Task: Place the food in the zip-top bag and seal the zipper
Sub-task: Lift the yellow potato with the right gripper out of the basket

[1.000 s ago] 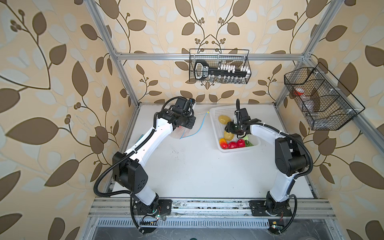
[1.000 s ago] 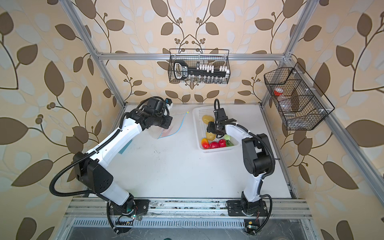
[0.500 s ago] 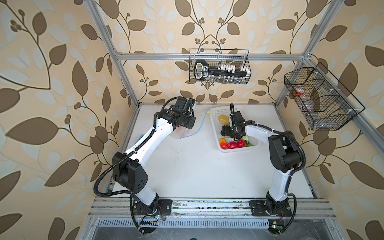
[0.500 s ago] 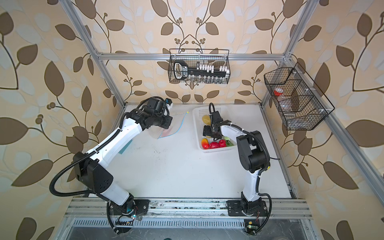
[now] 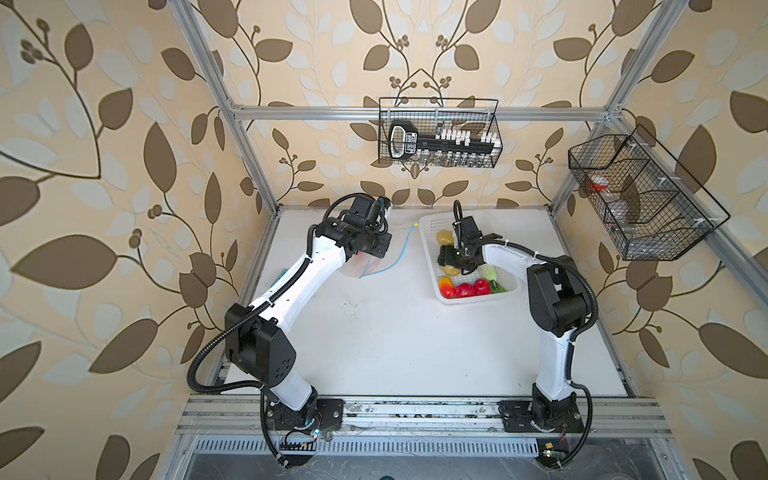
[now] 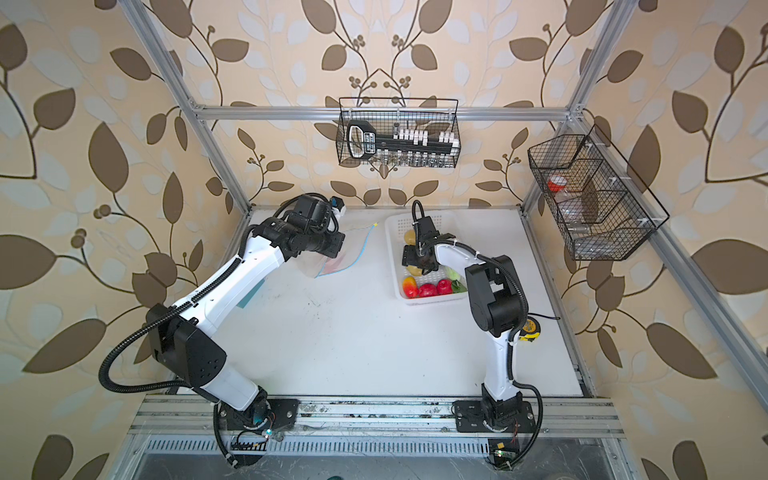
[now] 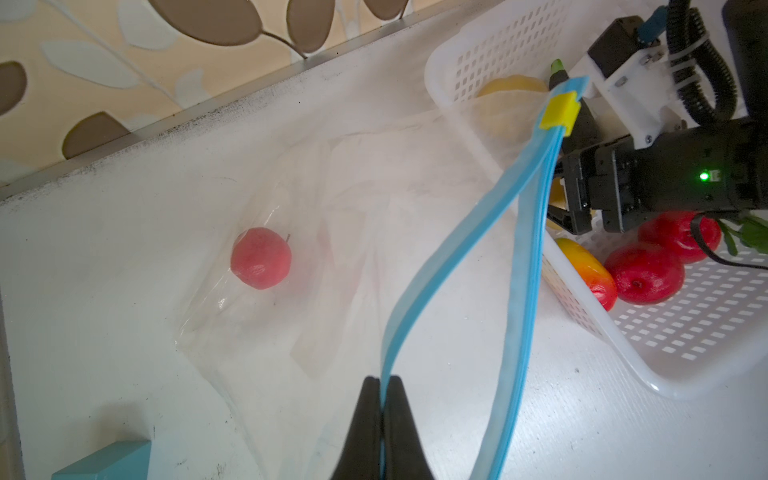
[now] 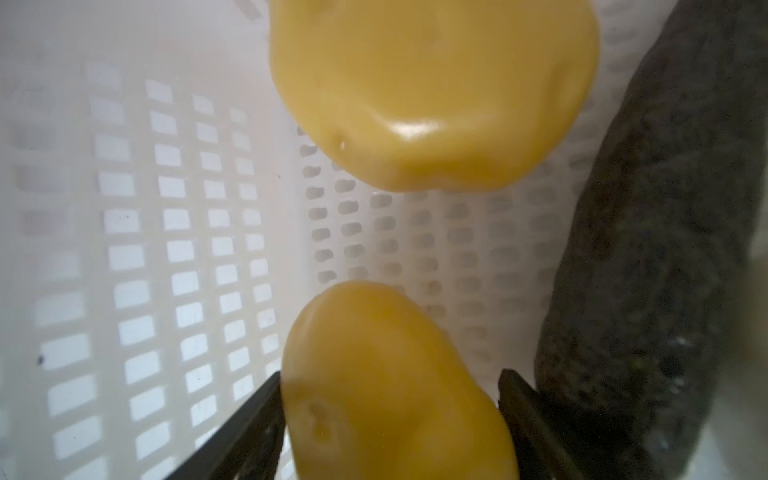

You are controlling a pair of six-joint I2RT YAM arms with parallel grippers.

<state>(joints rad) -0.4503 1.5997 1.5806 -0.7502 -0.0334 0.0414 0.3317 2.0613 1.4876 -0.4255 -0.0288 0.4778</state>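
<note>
In both top views the left arm's wrist hides the left gripper [image 7: 381, 395] and much of the zip-top bag [image 6: 336, 259]. The zipper [image 7: 530, 249] and a teal block [image 7: 104, 459] run off the left wrist picture's edge. The right wrist view cuts off the near potato [image 8: 395, 407], the far potato [image 8: 432, 91] and a blurred eggplant [image 8: 665, 249]; only the right gripper's [image 8: 390, 374] tips show, and whether they touch the near potato is unclear.

My arms [image 5: 299, 286] wear white shells, black joints [image 5: 557, 299], ribbed black cables [image 5: 199, 365]; my left gripper [image 7: 380, 380] has slim black fingers [image 7: 365, 424].
</note>
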